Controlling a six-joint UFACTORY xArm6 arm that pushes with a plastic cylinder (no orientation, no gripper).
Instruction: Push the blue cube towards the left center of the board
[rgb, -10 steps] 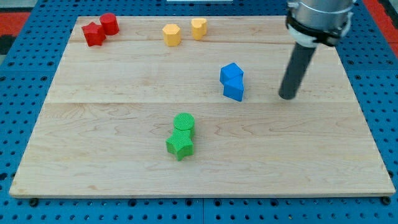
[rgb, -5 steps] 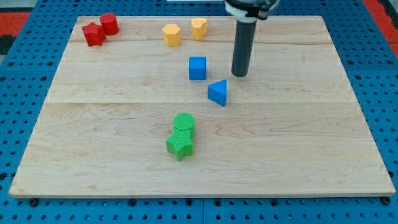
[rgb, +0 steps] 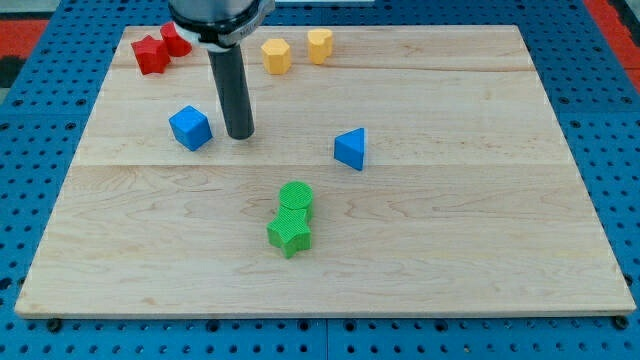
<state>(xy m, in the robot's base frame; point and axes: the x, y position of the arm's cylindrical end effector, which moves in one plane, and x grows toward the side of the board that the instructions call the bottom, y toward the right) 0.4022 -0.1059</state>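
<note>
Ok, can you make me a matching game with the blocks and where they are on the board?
Things:
1. blue cube
2. blue triangle block
3. green blocks
4. yellow blocks

Places:
A. near the view's top edge, about mid-width
B. just to the view's left of my tip
C. near the middle of the board, stacked close together
D. alone, to the view's right of my tip

Pairs: 1-B, 2-D, 3-C, 4-A
</note>
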